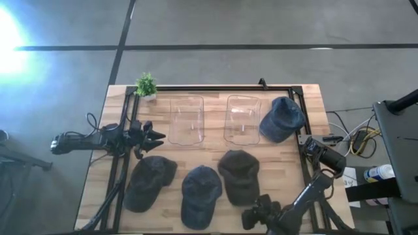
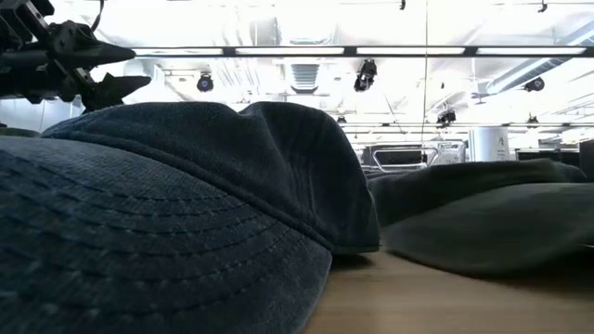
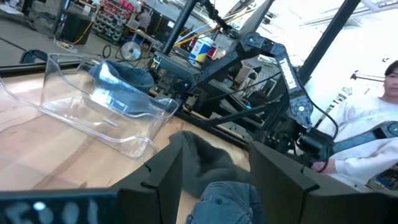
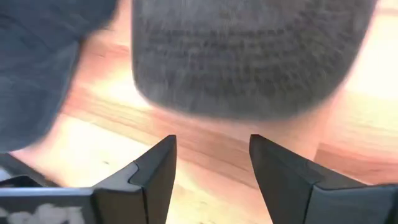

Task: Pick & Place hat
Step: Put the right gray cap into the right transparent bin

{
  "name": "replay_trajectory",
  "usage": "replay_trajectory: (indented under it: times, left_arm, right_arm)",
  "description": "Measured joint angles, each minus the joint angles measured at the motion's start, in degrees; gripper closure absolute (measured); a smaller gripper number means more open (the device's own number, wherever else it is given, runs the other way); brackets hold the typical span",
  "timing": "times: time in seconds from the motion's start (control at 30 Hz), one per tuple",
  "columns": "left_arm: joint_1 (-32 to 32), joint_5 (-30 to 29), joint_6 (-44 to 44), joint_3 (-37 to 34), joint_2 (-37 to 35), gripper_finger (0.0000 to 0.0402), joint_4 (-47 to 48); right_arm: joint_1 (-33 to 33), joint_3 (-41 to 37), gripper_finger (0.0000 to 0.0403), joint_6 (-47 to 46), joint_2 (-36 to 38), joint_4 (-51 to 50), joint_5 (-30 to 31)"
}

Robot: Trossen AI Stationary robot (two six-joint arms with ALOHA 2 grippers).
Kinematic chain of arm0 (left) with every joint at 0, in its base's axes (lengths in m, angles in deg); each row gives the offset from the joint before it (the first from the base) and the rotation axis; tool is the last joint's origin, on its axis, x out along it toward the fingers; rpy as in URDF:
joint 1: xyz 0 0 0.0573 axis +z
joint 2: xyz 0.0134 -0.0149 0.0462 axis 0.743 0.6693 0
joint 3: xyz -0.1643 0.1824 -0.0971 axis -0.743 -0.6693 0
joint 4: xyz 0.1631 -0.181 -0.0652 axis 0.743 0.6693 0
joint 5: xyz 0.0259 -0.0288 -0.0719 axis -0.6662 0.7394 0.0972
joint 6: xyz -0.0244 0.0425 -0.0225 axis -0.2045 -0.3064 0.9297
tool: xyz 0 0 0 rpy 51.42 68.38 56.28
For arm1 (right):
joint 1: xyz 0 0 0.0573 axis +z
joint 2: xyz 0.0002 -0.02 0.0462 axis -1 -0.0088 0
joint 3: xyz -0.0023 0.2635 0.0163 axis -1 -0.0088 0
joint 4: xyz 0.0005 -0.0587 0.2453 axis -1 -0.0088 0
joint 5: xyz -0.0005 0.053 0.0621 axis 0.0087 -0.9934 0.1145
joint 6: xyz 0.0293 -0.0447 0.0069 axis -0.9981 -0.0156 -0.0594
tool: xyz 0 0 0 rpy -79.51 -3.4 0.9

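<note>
Right now the right gripper [image 4: 211,165], jaws spread, nears the grey hat [image 4: 249,56]; probably it clears the neighbouring blue hat [image 4: 43,68].

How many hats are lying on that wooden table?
4. Three sit in a row along the near edge: a dark grey cap, a blue denim cap and a dark brown cap. A fourth blue cap lies beside the right clear plastic bin.
</note>
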Motion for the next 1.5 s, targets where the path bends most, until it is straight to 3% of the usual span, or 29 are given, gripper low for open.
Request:
replay_trajectory:
  times: [0.13, 0.33, 0.47, 0.63, 0.73, 1.03, 1.23, 1.5]
  left_arm:
    - [0.00, 0.06, -0.16, 0.02, 0.00, 0.0226, -2.06]
    - [0.00, 0.06, -0.42, 0.02, 0.00, 0.0226, -2.14]
    - [0.00, 0.06, -1.08, 0.02, 0.00, 0.0226, -2.11]
    - [0.00, 0.08, -4.10, 0.02, 0.02, 0.0226, -2.09]
    - [0.00, 0.08, -5.64, 0.02, 0.02, 0.0226, -2.09]
    - [-0.02, 0.11, -9.63, 0.00, 0.02, 0.0226, -2.03]
    - [-0.02, 0.67, -10.64, 0.00, 0.02, 0.0226, -2.03]
    - [-0.02, 0.87, -13.42, 0.00, 0.04, 0.0226, -1.81]
  right_arm:
    - [-0.42, 0.00, 0.0204, 0.63, 1.73, -2.50, 5.41]
    - [-1.25, -0.02, 0.0204, 5.33, 3.23, -11.40, 5.98]
    - [-1.21, -0.02, 0.0204, 26.79, 6.33, -11.87, 2.97]
    - [-1.47, 0.00, 0.0204, 56.41, 9.32, -7.16, -6.20]
    - [-1.49, 0.00, 0.0204, 64.67, 8.97, -6.31, -8.45]
    - [-2.92, 1.97, 0.0204, 76.33, 0.70, -8.34, -11.83]
    - [-3.18, 9.08, 0.0204, 71.06, -6.34, -26.39, -7.06]
    - [-3.07, 18.65, 0.0204, 73.73, -12.71, -26.37, -3.88]
